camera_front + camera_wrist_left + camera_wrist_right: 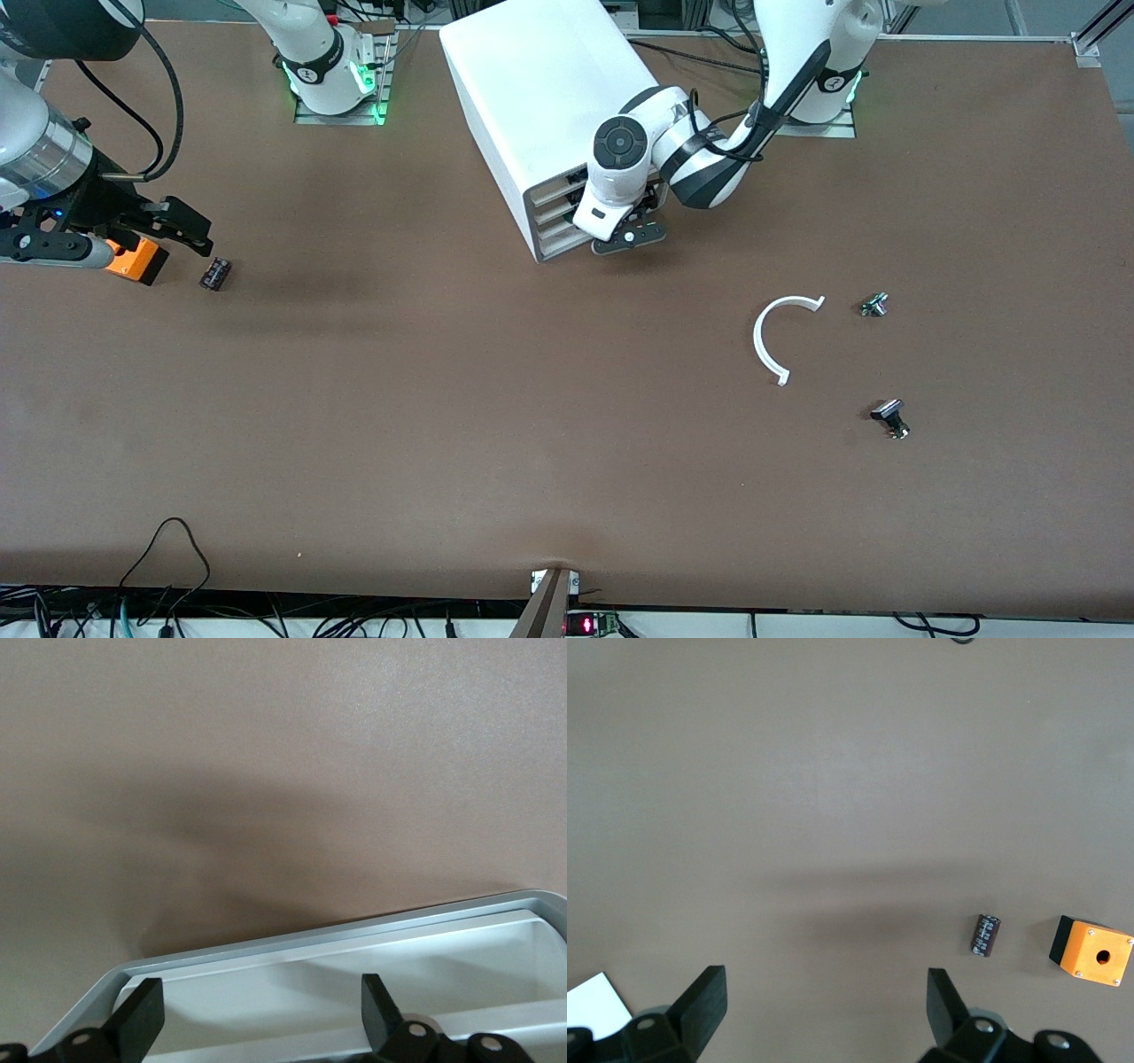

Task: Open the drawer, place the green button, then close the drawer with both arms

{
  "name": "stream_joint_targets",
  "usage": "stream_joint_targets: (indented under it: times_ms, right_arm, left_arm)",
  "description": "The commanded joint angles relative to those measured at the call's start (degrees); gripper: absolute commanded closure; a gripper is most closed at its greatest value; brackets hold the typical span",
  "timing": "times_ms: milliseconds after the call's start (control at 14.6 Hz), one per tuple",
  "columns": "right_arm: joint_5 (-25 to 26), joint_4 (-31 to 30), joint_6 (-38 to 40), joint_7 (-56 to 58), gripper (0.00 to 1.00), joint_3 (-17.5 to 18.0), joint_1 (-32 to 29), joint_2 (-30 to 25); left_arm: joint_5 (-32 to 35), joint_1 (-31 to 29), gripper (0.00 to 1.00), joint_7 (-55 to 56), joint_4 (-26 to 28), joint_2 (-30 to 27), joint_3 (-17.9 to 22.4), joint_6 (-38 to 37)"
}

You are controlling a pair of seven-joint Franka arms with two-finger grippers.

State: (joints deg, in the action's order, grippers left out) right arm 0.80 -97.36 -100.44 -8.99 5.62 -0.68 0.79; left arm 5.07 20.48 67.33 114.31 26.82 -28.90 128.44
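The white cabinet [523, 97] stands at the robots' side of the table, its stacked drawer fronts [551, 217] facing the front camera. My left gripper [625, 229] is at those fronts, open. In the left wrist view my left gripper [261, 992] is open and empty at the grey-rimmed white front of the cabinet. The green-capped button shows in the front view. My right gripper [182, 226] is open and empty, up over the table at the right arm's end, and also shows in the right wrist view [826, 988].
An orange box with a hole [135, 260] [1092, 951] and a small black cylinder [215, 273] [986, 935] lie under the right gripper. A white arc [769, 337] and two small buttons, one green-capped and one black-and-silver, lie toward the left arm's end.
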Motion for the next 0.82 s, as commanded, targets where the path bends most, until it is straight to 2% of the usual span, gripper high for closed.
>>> stream_joint_targets:
  times_ms: [0, 206, 412, 618, 755]
  right_arm:
    - [-0.5, 0.9, 1.0, 0.9, 0.00, 0.1, -0.2, 0.2]
    - [-0.5, 1.0, 1.0, 1.1, 0.00, 0.1, -0.2, -0.3]
    - [-0.5, 1.4, 1.0, 2.0, 0.00, 0.2, -0.3, -0.4]
    - [-0.7, 1.5, 1.0, 3.0, 0.00, 0.1, -0.3, -0.4]
    - [-0.8, 1.5, 1.1, 6.6, 0.00, -0.1, -0.3, -0.4]
  left_arm:
    - [-1.5, -0.4, 0.02, -0.3, -0.4, -0.3, -0.7, -1.2]
    - [-0.7, -3.0, 0.02, -1.2, -3.9, -0.5, -0.2, -4.7]
    - [-0.7, -7.9, 0.02, -11.0, -12.5, -0.3, 0.0, -14.7]
    - [-0.6, -14.3, 0.02, -20.4, -15.4, -0.9, 0.1, -19.1]
    - [-0.6, -16.4, 0.02, -26.3, -19.8, -0.8, 0.0, -22.4]
